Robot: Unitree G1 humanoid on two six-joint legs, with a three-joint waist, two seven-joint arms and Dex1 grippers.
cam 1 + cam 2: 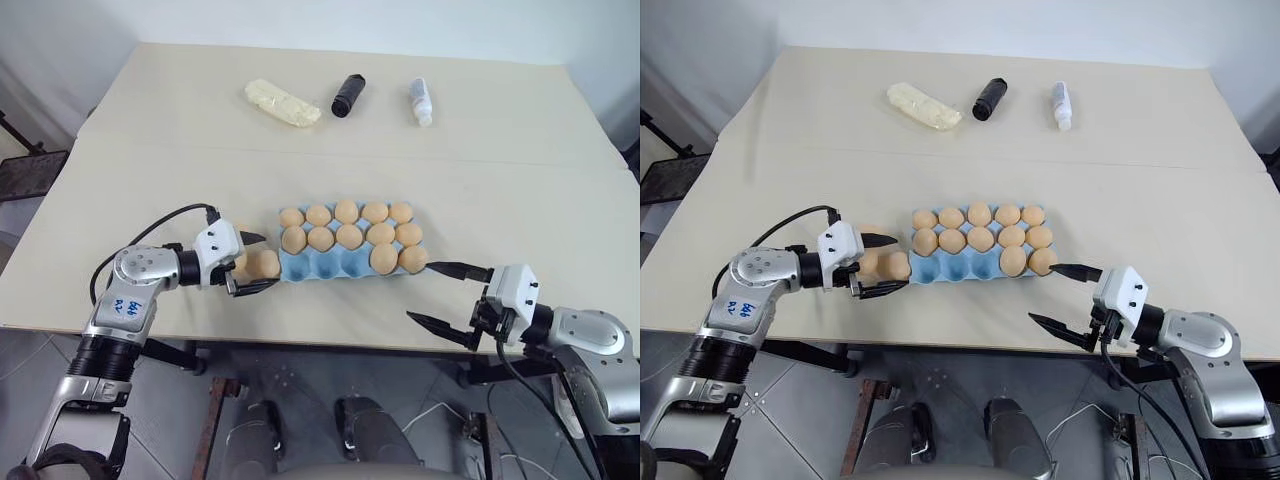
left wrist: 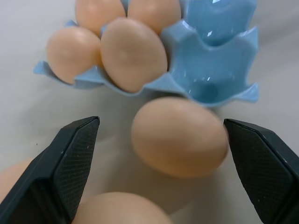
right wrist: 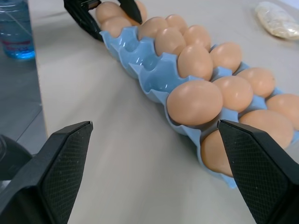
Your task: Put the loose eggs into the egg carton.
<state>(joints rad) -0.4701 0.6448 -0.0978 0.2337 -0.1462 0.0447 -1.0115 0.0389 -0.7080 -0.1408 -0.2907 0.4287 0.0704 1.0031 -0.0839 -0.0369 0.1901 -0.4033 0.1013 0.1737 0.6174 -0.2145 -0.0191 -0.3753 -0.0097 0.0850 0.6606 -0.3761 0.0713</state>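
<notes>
Now my left jaws (image 1: 252, 262) hang level at the left end of the egg carton (image 1: 320, 266), spread wide apart, with nothing clamped between them. The loose eggs (image 1: 264, 263) lie on the desk (image 1: 150, 170) just beside that same left end of the carton; in my left wrist view one egg (image 2: 180, 136) sits between my two black fingers (image 2: 70, 158), close against the carton's corner cup, and parts of two more eggs show nearer to me. I cannot tell whether either finger touches it.

The carton itself is a light blue tray lying near the desk's front edge. Its two far rows are full of tan eggs. In its near row the three cups at the left are bare blue, and the two at the right hold eggs.

Beyond the carton, well apart from it toward the far side of the desk, lie a pale yellow lumpy oblong (image 1: 282, 103), a black cylinder (image 1: 347, 95) and a small white bottle (image 1: 421, 101), in that order.

At the carton's right end my right jaws (image 1: 447, 295) are also wide apart and grip nothing; one finger's tip lies just beside the carton's near right corner, the other has its tip over the desk, short of the front edge
</notes>
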